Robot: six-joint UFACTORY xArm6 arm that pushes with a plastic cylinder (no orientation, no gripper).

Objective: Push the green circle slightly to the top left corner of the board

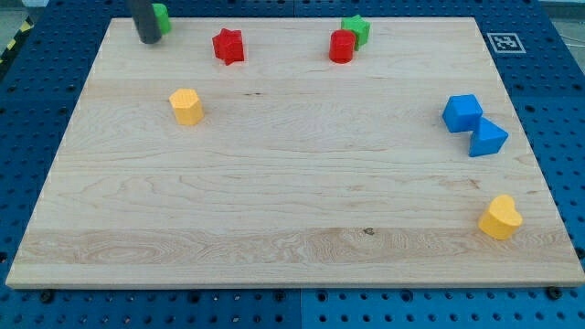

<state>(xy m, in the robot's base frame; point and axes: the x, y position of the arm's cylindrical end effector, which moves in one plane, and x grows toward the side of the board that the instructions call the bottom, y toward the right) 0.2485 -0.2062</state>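
Tip (148, 40) beside green circle (162, 16), board's (274, 201) top-left edge

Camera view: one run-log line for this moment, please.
tip touching green circle's left side | circle at board top-left edge | red star apart

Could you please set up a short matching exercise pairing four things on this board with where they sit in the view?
Things:
1. green circle
2. red star
3. yellow heart
4. blue cube

Places:
A. bottom right
B. right edge, touching a blue triangle
C. top left, beside my tip
D. top edge, left of centre

Pairs: 1-C, 2-D, 3-A, 4-B
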